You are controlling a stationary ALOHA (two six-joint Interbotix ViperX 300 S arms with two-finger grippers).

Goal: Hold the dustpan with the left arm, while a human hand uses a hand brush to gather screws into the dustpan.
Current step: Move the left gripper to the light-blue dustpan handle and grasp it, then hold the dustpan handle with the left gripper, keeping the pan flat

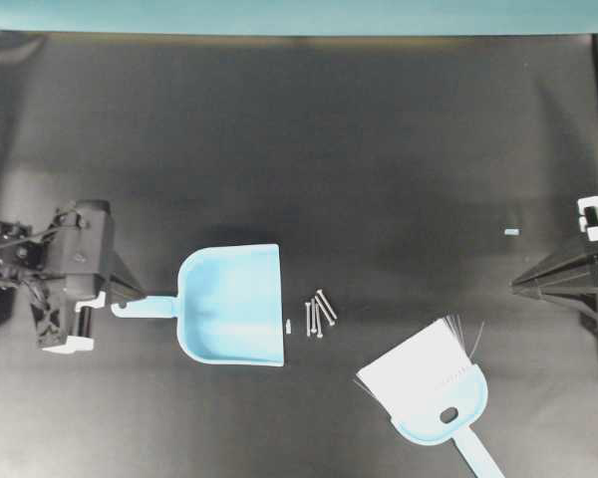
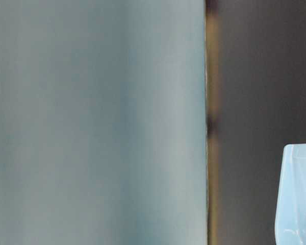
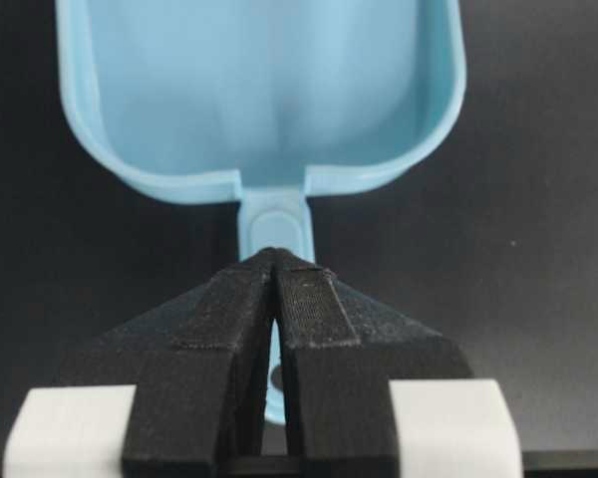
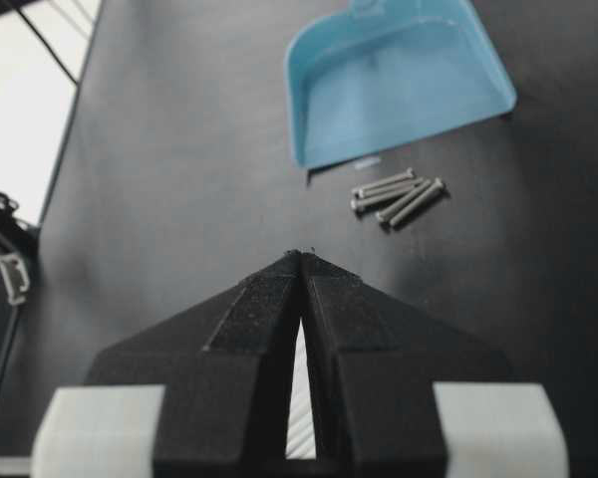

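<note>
- Now your dustpan (image 1: 231, 304) lies flat on the black worktop (image 1: 309, 149), left of the middle, with its open mouth facing right and its short handle pointing left.
- Your left pincer (image 3: 277, 261) is shut just above that handle; the left wrist view shows the two black jaws pressed together over the blue stem, just behind the tray's rear wall.
- So the holding step looks to be still ahead: the pan is not gripped, and nothing is in it yet.
- You have the screws (image 1: 320, 314) in a small cluster just right of the pan's lip, close to it but not touching, with one tiny pale bit (image 1: 289, 326) lying nearer the edge.
- Further right and nearer the bottom edge lies the hand brush (image 1: 431, 383), bristles fanned up and to the left towards the screws, handle running off the frame. No human hand is in view, so I judge the sweeping has not begun.
- What the next move calls for, in my judgement, is steadiness: grip the handle, keep the lip down on the worktop and the mouth square to the screws, so the pan does not slide left when the brush pushes.
- Your right pincer (image 4: 301, 257) sits shut and empty at the far right, well clear of the work.
- At table level you see only a blur and one corner of the pan.
</note>
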